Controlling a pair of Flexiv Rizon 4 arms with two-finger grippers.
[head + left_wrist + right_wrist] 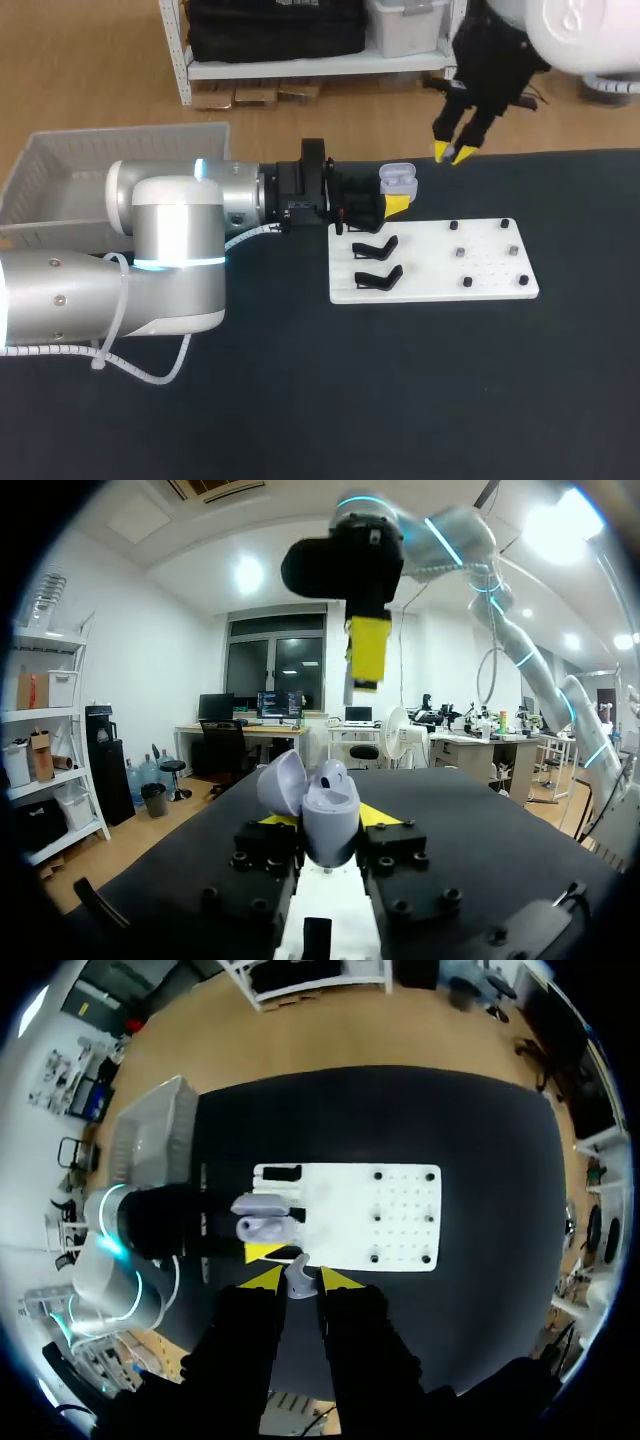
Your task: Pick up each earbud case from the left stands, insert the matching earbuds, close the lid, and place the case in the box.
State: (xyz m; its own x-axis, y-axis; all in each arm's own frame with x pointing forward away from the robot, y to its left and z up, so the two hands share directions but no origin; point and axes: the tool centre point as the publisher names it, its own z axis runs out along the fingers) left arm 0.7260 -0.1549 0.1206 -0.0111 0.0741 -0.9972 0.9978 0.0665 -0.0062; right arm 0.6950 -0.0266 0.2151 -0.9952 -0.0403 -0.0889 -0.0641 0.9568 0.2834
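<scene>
Right wrist view shows the right gripper (298,1278) pinching a pale earbud (298,1285) — the left wrist view shows the left gripper (330,822) clamping the open case (328,795), lid back, beside the board (400,1215).

pale object (298,1282) between tips of right gripper (300,1280), too small to identify; right arm (590,30) cut off at 1 o'clock

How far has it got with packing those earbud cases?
Partway. The left gripper holds an open case, off the stands. The right gripper grips a small pale earbud above it. Left to do: insert it, close the lid, box the case. No case shows in the box.
</scene>
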